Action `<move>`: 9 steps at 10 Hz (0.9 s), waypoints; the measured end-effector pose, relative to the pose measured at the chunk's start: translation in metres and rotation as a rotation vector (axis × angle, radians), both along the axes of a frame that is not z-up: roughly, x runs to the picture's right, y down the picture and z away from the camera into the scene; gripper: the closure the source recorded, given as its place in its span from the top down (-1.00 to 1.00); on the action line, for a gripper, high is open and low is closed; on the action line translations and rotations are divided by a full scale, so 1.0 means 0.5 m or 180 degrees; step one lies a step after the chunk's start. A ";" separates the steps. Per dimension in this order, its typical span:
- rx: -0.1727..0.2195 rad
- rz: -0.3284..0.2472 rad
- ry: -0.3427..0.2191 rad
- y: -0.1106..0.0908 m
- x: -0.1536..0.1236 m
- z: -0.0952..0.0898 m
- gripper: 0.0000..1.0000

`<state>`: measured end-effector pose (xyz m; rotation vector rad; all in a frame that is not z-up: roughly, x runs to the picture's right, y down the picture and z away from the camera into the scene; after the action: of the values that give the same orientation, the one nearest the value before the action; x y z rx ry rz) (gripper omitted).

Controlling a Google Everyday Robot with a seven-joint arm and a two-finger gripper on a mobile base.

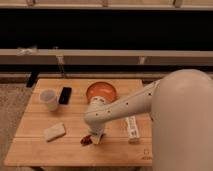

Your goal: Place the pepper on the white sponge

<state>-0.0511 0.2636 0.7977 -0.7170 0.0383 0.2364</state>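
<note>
The small dark red pepper (86,139) lies on the wooden table (115,150) near the front, just left of my gripper (95,138). The gripper hangs down from the white arm, low over the table, right at the pepper. The white sponge (54,132) lies flat on the table to the left, a short gap away from the pepper and gripper.
An orange bowl (101,91) sits behind the arm. A white cup (48,99) and a black phone (65,95) are at the back left. A white bottle (132,127) lies on the right. My large white arm covers the right side.
</note>
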 end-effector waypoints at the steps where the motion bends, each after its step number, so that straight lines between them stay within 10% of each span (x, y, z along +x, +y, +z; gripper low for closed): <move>1: -0.0005 0.0017 -0.0028 -0.007 -0.007 -0.001 -0.82; 9: -0.0074 -0.0065 -0.0410 -0.113 -0.174 -0.026 -1.00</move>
<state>-0.1380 0.2069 0.7848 -0.7533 -0.0743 0.1700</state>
